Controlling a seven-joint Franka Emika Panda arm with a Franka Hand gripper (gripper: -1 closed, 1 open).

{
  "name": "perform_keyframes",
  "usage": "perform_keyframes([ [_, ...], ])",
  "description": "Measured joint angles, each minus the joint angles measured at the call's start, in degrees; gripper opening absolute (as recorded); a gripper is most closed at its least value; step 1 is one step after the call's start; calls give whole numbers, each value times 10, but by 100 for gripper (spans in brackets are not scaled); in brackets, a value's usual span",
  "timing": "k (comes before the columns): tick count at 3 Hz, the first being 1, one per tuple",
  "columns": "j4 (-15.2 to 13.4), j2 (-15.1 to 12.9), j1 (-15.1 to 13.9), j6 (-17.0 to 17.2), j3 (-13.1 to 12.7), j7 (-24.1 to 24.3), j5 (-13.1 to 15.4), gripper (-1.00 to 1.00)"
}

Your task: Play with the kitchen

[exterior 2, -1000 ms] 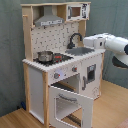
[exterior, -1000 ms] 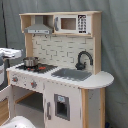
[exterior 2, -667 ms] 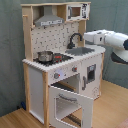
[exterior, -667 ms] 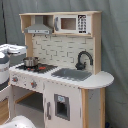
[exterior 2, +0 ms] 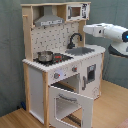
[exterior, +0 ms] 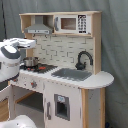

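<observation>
White and light-wood kitchen (exterior: 75, 95) (exterior 2: 42, 75), black faucet (exterior: 83, 59) (exterior 2: 75, 39)

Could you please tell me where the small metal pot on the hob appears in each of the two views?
First exterior view: the pot sits at middle left, beside the arm.
Second exterior view: it sits left of centre.
Shared landmark: the black faucet.

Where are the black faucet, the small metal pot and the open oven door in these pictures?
black faucet (exterior: 83, 58), first exterior view, on the curved neck.
metal pot (exterior 2: 45, 56), second exterior view, on its side wall, on the hob.
oven door (exterior 2: 71, 101), second exterior view, on the window of the opened door.
</observation>
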State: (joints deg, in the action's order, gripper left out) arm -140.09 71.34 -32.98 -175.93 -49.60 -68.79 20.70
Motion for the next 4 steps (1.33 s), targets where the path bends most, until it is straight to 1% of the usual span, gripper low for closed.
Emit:
perform_keyframes([
  [1, 6, -25, -31, -41, 6, -5, 0, 100],
  [2, 21, -54, -67, -76, 6, -6, 0, 100],
  [3, 48, -84, -101, -102, 4, -7, 0, 100],
  [4, 87, -114, -132, -110, -3, -10, 0, 100],
])
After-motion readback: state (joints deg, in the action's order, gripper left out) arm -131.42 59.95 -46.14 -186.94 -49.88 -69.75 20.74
